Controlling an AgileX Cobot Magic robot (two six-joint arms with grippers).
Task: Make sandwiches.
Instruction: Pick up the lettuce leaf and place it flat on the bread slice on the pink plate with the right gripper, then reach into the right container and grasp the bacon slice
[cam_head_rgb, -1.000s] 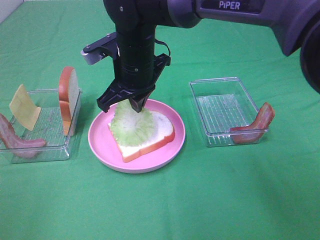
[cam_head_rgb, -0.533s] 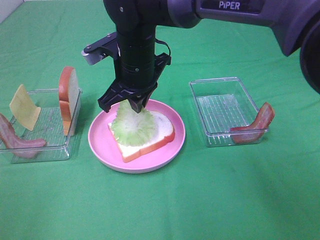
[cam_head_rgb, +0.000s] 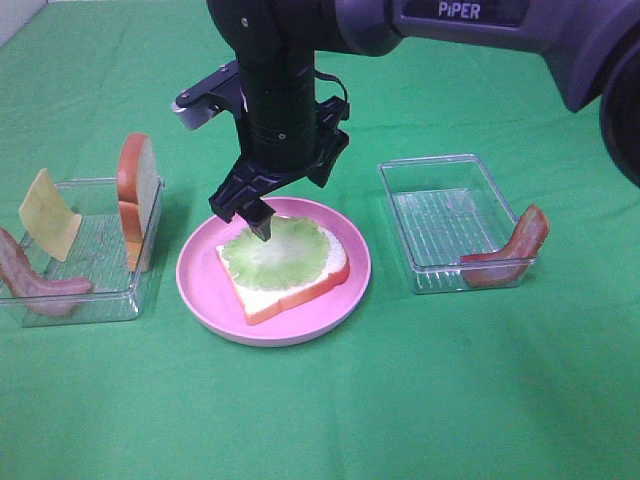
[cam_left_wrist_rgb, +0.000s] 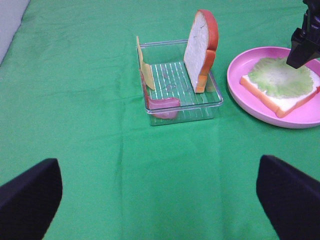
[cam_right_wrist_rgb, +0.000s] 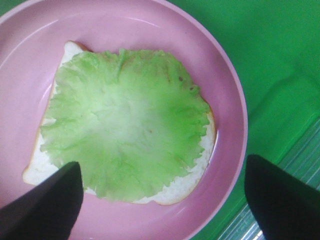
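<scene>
Exterior high view has the right gripper hanging just above the pink plate, which sits near the middle of the worktop. Its jaws are spread and hold nothing. Half a second ago they pinched the lettuce so that the leaf stood up, crumpled, from the plate. Now the leaf lies flat on the bottom bread slice, covering most of it, and the fingertips have opened clear of it towards the rear edge. The right wrist view confirms this: the lettuce is spread wide over the white bread, with the two dark fingertips well apart on either side. So the sandwich, on the plate, stands at bread plus lettuce, and the lettuce step looks finished. Probably bacon or cheese comes next. Toward the left edge the left tray holds a cheese slice, a bacon strip and the second bread slice, which stands upright. Toward the right edge another bacon piece leans at the near corner of the right tray. The left gripper waits with jaws wide and empty, over bare cloth near the left tray.
</scene>
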